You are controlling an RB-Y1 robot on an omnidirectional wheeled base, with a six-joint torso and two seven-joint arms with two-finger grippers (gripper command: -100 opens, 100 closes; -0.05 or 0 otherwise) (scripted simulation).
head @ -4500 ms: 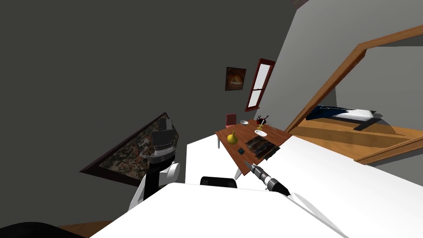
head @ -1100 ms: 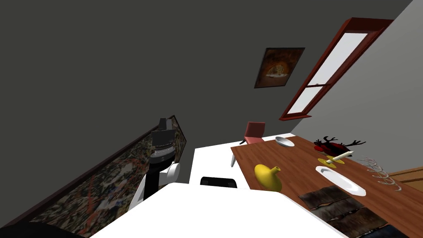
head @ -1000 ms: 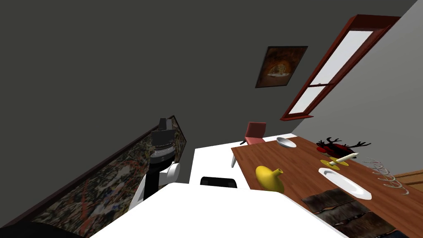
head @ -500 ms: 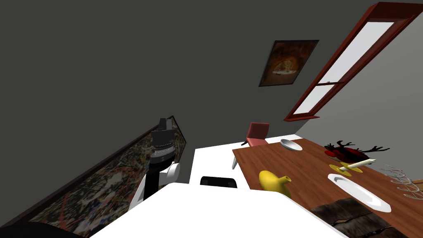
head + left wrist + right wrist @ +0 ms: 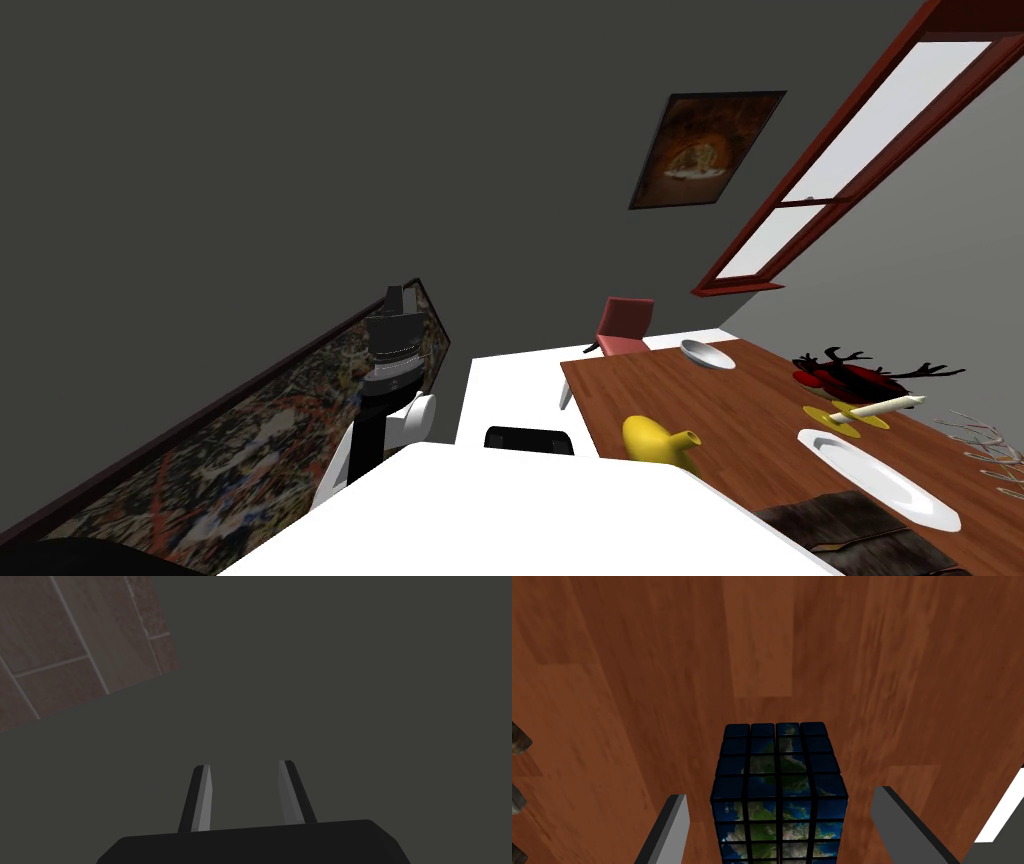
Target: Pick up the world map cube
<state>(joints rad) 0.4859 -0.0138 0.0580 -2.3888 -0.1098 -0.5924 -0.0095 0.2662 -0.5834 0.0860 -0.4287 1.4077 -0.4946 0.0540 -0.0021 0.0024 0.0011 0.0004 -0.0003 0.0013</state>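
The world map cube, made of dark blue tiles with green land, sits on the brown wooden table. My right gripper is open and straddles the cube, one finger on each side, both with a gap to it. The cube's near lower part is cut off by the picture's edge. My left gripper is held up beside the dark wall, open, with nothing between its fingers. In the head view the left arm stands raised at the left.
On the table are a yellow jug, a white plate, a bowl, a candle, a red and black ornament and a dark mat. A red chair stands at the far end. A large painting leans at the left.
Since 4.5 s ago I have come up close to the table, which now looms large. Over the last second my head view keeps creeping forward, and the table's things slide right.
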